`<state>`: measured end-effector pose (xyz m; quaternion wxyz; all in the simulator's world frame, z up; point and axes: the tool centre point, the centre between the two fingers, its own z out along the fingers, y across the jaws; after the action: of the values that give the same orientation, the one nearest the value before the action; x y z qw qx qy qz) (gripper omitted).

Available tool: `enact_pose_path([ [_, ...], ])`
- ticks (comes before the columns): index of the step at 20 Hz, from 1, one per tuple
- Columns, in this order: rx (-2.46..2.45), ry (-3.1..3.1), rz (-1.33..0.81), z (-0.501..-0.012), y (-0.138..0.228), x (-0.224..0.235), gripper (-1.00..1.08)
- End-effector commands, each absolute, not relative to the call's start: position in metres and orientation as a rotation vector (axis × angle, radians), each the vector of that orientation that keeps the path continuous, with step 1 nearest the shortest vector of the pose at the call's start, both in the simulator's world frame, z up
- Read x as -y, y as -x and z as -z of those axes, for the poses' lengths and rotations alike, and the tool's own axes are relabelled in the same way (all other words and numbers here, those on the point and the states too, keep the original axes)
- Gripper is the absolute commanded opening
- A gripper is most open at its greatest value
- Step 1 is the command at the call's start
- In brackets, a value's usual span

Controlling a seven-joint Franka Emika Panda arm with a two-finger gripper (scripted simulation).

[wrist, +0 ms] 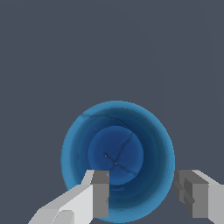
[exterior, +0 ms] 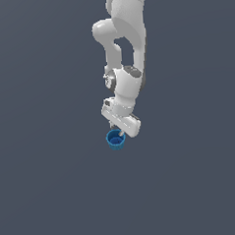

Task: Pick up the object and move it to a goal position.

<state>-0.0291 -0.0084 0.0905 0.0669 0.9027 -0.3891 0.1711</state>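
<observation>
The object is a small blue cup [exterior: 115, 141] with a darker blue hollow, standing upright on the grey floor just under my white gripper [exterior: 119, 133]. The wrist view looks straight down into the cup [wrist: 118, 131]. My gripper [wrist: 142, 194] straddles one side of its wall. One finger [wrist: 100, 192] reaches inside the hollow, and the other finger [wrist: 194, 192] is outside, right beside the rim. A wide gap separates the fingers, so the gripper is open. I cannot tell whether either pad touches the wall.
Plain dark grey floor [exterior: 55, 192] surrounds the cup on every side. The white arm [exterior: 127, 50] comes down from the top of the exterior view. No goal marker shows.
</observation>
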Motion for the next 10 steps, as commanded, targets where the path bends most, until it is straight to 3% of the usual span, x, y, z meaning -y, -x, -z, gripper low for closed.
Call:
enact_pose_path([
  [1, 1.230, -2.683, -0.543, -0.087, 0.030, 0.010, 0.28],
  [10, 1.442, -2.523, -0.638, -0.074, 0.034, 0.017, 0.28],
])
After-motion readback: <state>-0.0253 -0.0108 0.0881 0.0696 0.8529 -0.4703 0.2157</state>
